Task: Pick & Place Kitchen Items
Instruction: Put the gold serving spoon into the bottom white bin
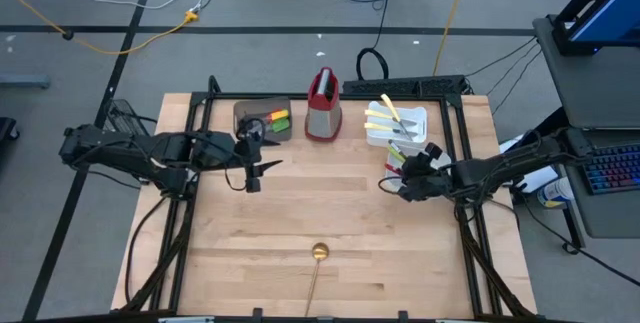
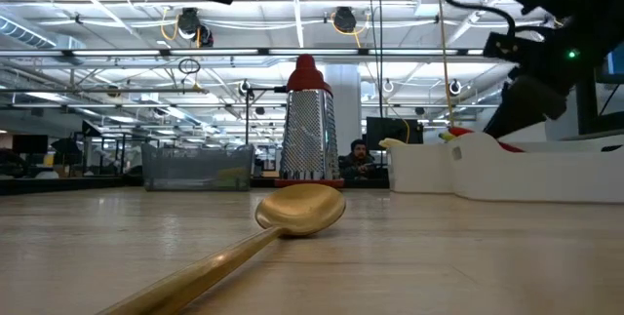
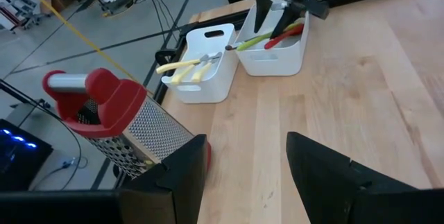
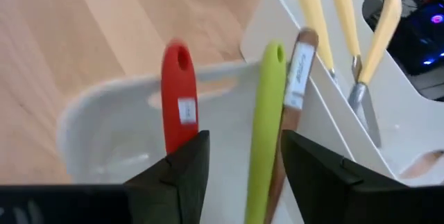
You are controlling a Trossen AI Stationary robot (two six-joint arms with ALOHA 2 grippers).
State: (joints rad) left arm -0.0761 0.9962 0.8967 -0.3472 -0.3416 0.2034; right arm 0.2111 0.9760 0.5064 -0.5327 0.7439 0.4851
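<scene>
My right gripper (image 4: 243, 168) is open and hangs over the nearer white tray (image 1: 403, 153). Its fingers stand on either side of a green-handled utensil (image 4: 267, 113) that rests in the tray, with a gap on both sides. A red-handled utensil (image 4: 179, 99) and a wooden-handled one (image 4: 300, 64) lean in the same tray. Yellow-handled knives (image 1: 383, 118) lie in the farther white tray (image 1: 412, 121). A gold long-handled spoon (image 1: 318, 263) lies on the table near its front edge. My left gripper (image 1: 252, 171) hovers open, just near of the brown bin (image 1: 250, 113).
A red-and-steel grater (image 1: 322, 105) stands upright between the bin and the trays. The bin holds green and orange items (image 1: 277, 120). Bare wood spreads across the table's middle (image 1: 320, 198). A person (image 2: 359, 159) sits far behind the table.
</scene>
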